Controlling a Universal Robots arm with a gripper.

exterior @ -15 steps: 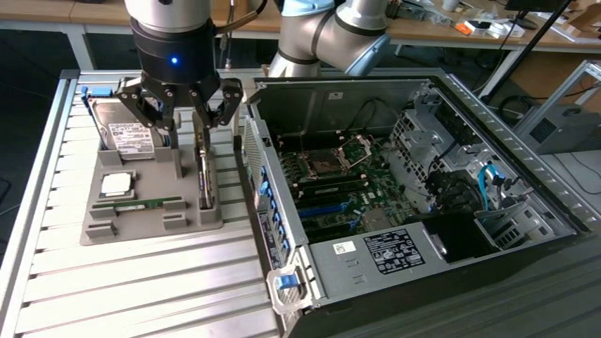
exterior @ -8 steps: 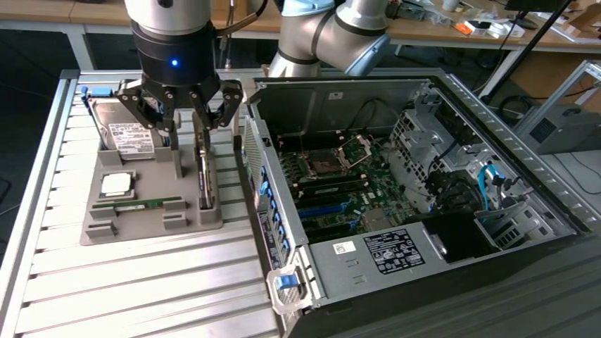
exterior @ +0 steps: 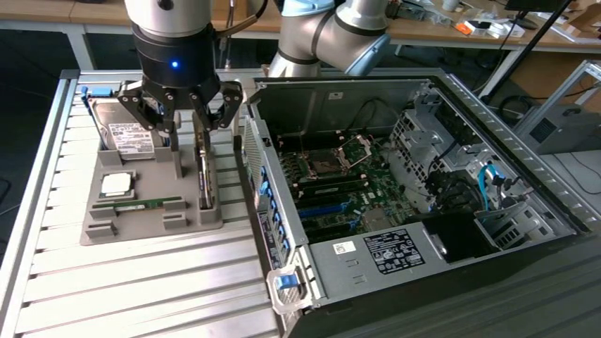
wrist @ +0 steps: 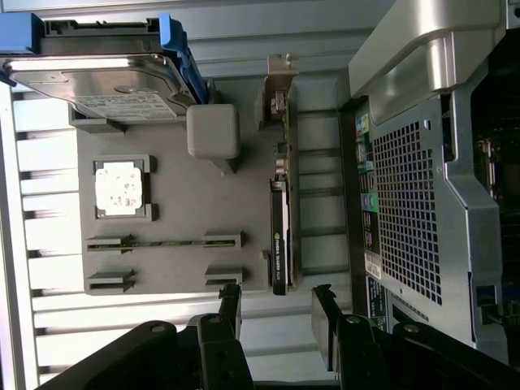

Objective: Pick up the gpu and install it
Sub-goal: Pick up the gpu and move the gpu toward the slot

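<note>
The gripper [wrist: 276,302] is nearest the wrist camera. Its 2 dark fingers [wrist: 231,302] are spread wide with nothing between them. In the exterior view it hangs above a grey tray [wrist: 179,219] on a slatted metal table.

The gap between the fingers lines up with the gpu [wrist: 279,244], which appears to lie directly below it. This is a thin dark card standing on its long edge in a slot along the tray's side nearest the case [exterior: 376,246]. Its silver bracket [wrist: 280,81] is at the end far from the fingers. The gripper is not touching the card.

The card is probably light and stiff but fragile, with exposed parts on its faces. A sound hold would pinch the 2 flat faces across the raised top edge, near the middle of its length. That keeps the fingers away from the bracket and the connector edge in the slot.

Also in the tray are 1 RAM stick [wrist: 162,241], 1 CPU [wrist: 120,188] and 1 hard drive [wrist: 97,81]. The case lies open just beside the tray, showing its motherboard [exterior: 343,183].
</note>
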